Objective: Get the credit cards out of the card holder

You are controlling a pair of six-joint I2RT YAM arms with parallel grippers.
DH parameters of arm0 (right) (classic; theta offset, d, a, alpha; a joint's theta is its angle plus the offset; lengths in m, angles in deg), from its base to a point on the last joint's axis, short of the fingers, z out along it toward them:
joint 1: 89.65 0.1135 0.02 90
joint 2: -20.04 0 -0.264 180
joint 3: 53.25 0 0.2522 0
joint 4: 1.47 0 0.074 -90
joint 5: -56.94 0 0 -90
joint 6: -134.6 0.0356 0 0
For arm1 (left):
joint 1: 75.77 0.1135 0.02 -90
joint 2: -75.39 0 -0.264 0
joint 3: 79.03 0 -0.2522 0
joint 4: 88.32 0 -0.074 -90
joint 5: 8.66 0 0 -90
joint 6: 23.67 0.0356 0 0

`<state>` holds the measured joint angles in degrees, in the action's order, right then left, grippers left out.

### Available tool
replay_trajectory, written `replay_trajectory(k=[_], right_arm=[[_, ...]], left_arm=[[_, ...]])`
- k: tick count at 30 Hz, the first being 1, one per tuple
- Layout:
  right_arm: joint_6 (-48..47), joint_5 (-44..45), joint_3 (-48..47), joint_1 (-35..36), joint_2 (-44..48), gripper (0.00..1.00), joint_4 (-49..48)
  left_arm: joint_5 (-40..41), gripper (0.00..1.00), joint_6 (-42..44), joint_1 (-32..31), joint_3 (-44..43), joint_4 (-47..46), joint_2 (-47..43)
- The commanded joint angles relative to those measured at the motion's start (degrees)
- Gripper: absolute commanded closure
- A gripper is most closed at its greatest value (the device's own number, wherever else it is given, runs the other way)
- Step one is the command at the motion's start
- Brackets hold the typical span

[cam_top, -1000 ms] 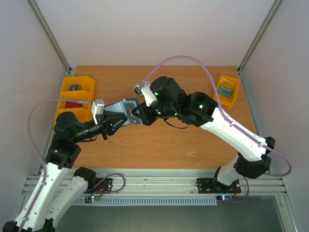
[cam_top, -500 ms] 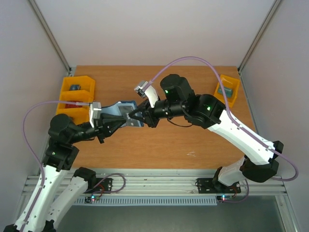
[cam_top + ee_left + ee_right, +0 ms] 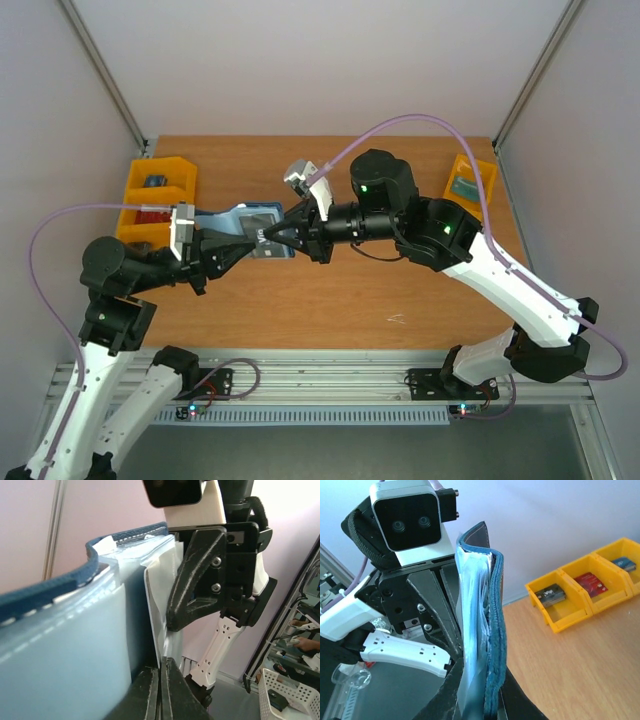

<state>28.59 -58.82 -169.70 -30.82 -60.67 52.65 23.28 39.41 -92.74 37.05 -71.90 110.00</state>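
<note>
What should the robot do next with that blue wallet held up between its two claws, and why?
Probably the left gripper should ease straight back. Its fingers are shut on a pale layer inside the open card holder, while the right gripper clamps the holder's navy edge opposite. A short pull would show whether that layer is a card sliding out.

1. The white-and-black left arm [image 3: 115,310] rises from its base and reaches rightward, forearm roughly level.
2. Its black two-finger left gripper [image 3: 243,248] points right, fingers pressed together on an inner sleeve of the dark navy-blue folding card holder [image 3: 240,214].
3. The white-and-black right arm [image 3: 490,270] arcs leftward across the middle.
4. Its black two-finger right gripper [image 3: 272,238] points left, facing the left gripper, jaws clamped on the card holder's edge.
</note>
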Motion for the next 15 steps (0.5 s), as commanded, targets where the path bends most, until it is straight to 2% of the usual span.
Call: replay_trajectory(k=[1, 4, 11, 15], right_arm=[[-0.5, -4.3, 1.8, 2.0, -2.2, 0.99, -3.1], [-0.7, -3.9, 2.6, 1.7, -0.8, 0.92, -3.3], [0.4, -2.6, 8.4, -1.0, 5.3, 0.59, -4.8], [-0.5, -2.2, 9.4, -1.1, 7.3, 0.52, -3.5]], left_arm=[[-2.0, 1.00, -2.3, -0.7, -2.5, -8.2, 1.1], [-1.6, 1.00, -3.0, -0.6, -2.5, -7.5, 0.5], [-0.6, 1.00, -2.6, -0.3, -2.3, -4.3, -0.5], [-0.9, 1.00, -1.2, -0.2, -1.9, -3.4, -0.5]])
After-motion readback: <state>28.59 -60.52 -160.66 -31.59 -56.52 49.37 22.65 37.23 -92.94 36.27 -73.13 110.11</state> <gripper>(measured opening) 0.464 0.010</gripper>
